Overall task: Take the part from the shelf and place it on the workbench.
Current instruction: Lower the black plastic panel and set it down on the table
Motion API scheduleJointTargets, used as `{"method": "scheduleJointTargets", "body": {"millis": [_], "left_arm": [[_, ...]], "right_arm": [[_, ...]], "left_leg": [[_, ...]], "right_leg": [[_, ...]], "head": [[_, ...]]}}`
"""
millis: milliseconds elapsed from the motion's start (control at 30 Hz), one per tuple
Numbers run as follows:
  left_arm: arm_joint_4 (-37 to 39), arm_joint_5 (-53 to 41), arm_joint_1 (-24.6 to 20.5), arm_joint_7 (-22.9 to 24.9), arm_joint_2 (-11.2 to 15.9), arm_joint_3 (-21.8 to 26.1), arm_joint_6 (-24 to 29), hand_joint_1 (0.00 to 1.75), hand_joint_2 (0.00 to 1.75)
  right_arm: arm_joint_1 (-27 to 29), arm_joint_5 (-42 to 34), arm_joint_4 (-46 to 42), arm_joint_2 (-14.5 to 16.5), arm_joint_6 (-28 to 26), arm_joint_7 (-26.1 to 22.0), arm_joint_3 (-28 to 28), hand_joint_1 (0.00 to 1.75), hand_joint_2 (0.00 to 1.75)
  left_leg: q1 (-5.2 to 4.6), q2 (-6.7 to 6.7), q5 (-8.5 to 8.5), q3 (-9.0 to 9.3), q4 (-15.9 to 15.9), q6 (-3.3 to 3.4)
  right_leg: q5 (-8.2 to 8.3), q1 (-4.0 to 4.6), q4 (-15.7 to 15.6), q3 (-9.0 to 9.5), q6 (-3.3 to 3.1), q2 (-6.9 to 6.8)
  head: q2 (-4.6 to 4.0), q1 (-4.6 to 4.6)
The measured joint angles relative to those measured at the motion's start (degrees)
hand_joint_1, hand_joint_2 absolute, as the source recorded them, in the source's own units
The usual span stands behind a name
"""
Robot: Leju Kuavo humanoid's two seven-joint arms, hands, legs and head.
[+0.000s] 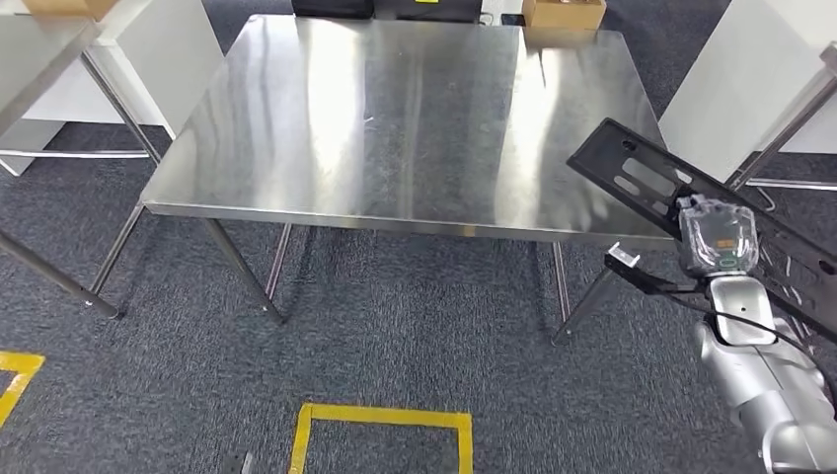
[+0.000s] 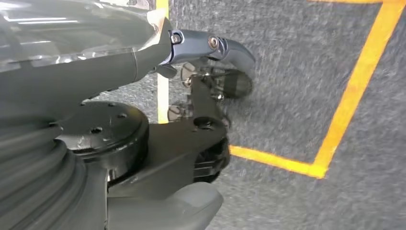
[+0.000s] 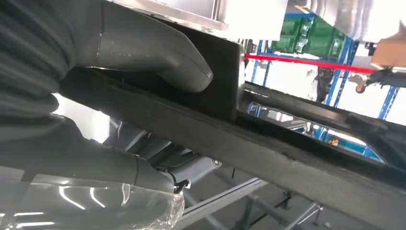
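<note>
The part (image 1: 642,178) is a long flat black frame with slotted holes. My right hand (image 1: 719,239), wrapped in clear plastic, grips it near its middle. It hangs tilted, its far end over the front right corner of the steel workbench (image 1: 395,118). In the right wrist view the thick grey thumb (image 3: 153,52) presses on the part's black bar (image 3: 268,148), with the fingers below it. My left hand (image 2: 201,72) hangs low over the carpet with its fingers apart and nothing in it.
A cardboard box (image 1: 563,12) lies beyond the workbench's far edge. White panels stand at the left (image 1: 158,49) and right (image 1: 730,89), and another steel table (image 1: 30,49) at the far left. Yellow lines (image 1: 385,415) mark the grey carpet. Blue racks with green crates (image 3: 325,33) stand behind.
</note>
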Motion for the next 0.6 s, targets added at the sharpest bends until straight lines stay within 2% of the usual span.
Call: {"method": "scheduleJointTargets", "body": {"millis": [33, 100, 167, 200, 233, 267, 300, 333, 367, 400, 433, 467, 500, 533, 567, 600], "left_arm": [[0.0, 0.0, 0.0, 0.0, 0.0, 0.0, -0.1, 0.0, 1.75], [-0.1, -0.3, -0.1, 0.0, 0.0, -0.2, -0.2, 0.0, 1.75], [-0.1, -0.7, -0.1, 0.1, 0.0, -0.7, -0.5, 0.0, 1.75], [-0.1, -0.8, -0.1, 0.1, 0.0, -0.9, -0.7, 0.0, 1.75], [-0.1, -1.0, -0.1, 0.1, 0.0, -1.2, -0.8, 0.0, 1.75], [-0.1, -1.0, -0.1, 0.1, 0.0, -1.3, -0.9, 0.0, 1.75], [-0.1, -1.0, -0.1, 0.1, 0.0, -1.4, -0.8, 0.0, 1.75], [-0.1, -1.0, -0.1, 0.1, 0.0, -1.5, -0.8, 0.0, 1.75], [-0.1, -1.0, -0.1, 0.1, 0.0, -1.6, -0.7, 0.0, 1.75], [-0.1, -1.0, -0.1, 0.1, 0.0, -1.6, -0.6, 0.0, 1.75], [-0.1, -1.0, -0.3, 0.1, 0.0, -1.7, -0.5, 0.0, 1.75], [-0.2, -1.0, -0.6, 0.1, 0.0, -1.7, -0.4, 0.0, 1.75], [-0.3, -1.0, -0.9, 0.1, -0.1, -1.7, -0.3, 0.0, 1.75], [-0.3, -1.0, -1.1, 0.1, -0.1, -1.7, -0.3, 0.0, 1.75], [-0.3, -1.0, -1.3, 0.1, -0.2, -1.8, -0.3, 0.0, 1.75], [-0.3, -1.0, -1.2, 0.2, -0.2, -1.8, -0.3, 0.0, 1.75]], "right_arm": [[-0.4, 0.2, 0.3, 0.0, 0.0, 0.0, 0.1, 1.75, 1.75], [-1.9, 0.8, 1.2, 0.2, 0.1, -0.1, 0.3, 1.75, 1.75], [-3.5, 1.6, 2.4, 0.8, 0.3, -0.2, 0.9, 1.75, 1.75], [-4.3, 2.2, 3.0, 1.3, 0.4, -0.2, 1.4, 1.75, 1.75], [-5.1, 2.7, 3.6, 2.0, 0.6, -0.3, 2.0, 1.75, 1.75], [-5.9, 3.2, 4.1, 2.9, 0.8, -0.3, 2.6, 1.75, 1.75], [-6.6, 3.8, 4.6, 3.8, 1.0, -0.3, 3.2, 1.75, 1.75], [-7.3, 4.3, 5.2, 4.8, 1.4, -0.3, 3.9, 1.75, 1.75], [-8.1, 4.9, 5.6, 6.0, 1.9, -0.3, 4.8, 1.75, 1.75], [-8.7, 5.5, 6.1, 7.2, 2.4, -0.3, 5.6, 1.75, 1.75], [-9.5, 6.0, 6.3, 8.6, 2.9, -0.2, 6.4, 1.75, 1.75], [-10.3, 6.4, 6.4, 9.8, 3.5, -0.1, 7.1, 1.75, 1.75], [-10.9, 6.7, 6.4, 11.1, 3.8, 0.1, 7.8, 1.75, 1.75], [-11.7, 6.9, 6.4, 12.4, 4.2, 0.3, 8.5, 1.75, 1.75], [-12.2, 7.0, 6.5, 13.5, 4.7, 0.5, 9.3, 1.75, 1.75], [-12.4, 7.0, 6.6, 14.7, 5.1, 0.8, 10.2, 1.75, 1.75]], "left_leg": [[0.11, 0.06, -0.19, 1.02, -0.6, 0.2], [0.3, 0.11, -0.98, 2.63, -1.2, 0.32], [0.46, 0.14, -2.34, 4.01, -1.3, 0.14], [0.6, 0.16, -3.15, 4.94, -1.3, -0.09], [0.81, 0.17, -4.07, 6.03, -1.3, -0.4], [1.08, 0.2, -5.06, 7.24, -1.2, -0.8], [1.3, 0.25, -6.13, 8.3, -1.2, -1.27], [1.43, 0.36, -7.3, 9.53, -1.1, -1.75], [1.44, 0.49, -8.41, 10.35, -1.2, -2.29], [1.38, 0.76, -9.39, 11.07, -1.5, -2.71], [1.37, 1.03, -9.93, 11.81, -1.4, -3.05], [1.42, 1.31, -9.65, 11.71, -1.0, -3.4], [1.62, 1.39, -8.76, 11.1, 0.8, -3.64], [1.83, 1.21, -7.47, 9.35, 4.0, -3.91], [1.99, 1.01, -6.62, 6.65, 8.1, -4.18], [2.09, 0.71, -6.85, 3.7, 12.1, -4.4]], "right_leg": [[0.23, 0.01, 2.0, -1.24, 0.11, -0.42], [-0.27, -0.23, 8.3, -5.75, 0.01, -1.24], [-2.44, -0.48, 13.4, -10.66, 0.12, -1.38], [-3.48, -0.72, 14.0, -12.25, 0.31, -1.44], [-3.93, -1.05, 12.8, -13.02, 0.69, -1.55], [-3.31, -1.46, 10.1, -13.08, 1.29, -1.81], [-0.92, -1.96, 6.4, -12.62, 2.37, -2.32], [2.69, -2.26, 2.7, -12.06, 3.48, -3.17], [5.66, -2.19, 0.4, -11.34, 3.71, -3.78], [7.92, -2.02, -0.9, -10.85, 3.48, -4.08], [8.48, -1.84, -1.0, -10.54, 2.62, -4.06], [7.64, -1.77, -0.7, -10.11, 1.33, -3.57], [7.12, -1.91, -0.7, -9.84, 0.53, -3.14], [6.44, -2.02, -0.7, -9.33, -0.32, -2.84], [5.8, -1.95, -0.8, -8.52, -1.05, -2.55], [5.12, -1.84, -1.1, -7.54, -1.53, -2.28]], "head": [[0.0, 0.0], [-0.01, 0.04], [-0.01, 0.05], [-0.01, 0.04], [-0.01, 0.05], [-0.01, 0.05], [-0.01, 0.09], [-0.01, 0.22], [-0.01, 0.4], [-0.01, 0.42], [-0.01, 0.47], [-0.01, 0.33], [-0.01, 0.14], [-0.01, 0.14], [-0.01, -0.01], [-0.01, -0.08]]}}
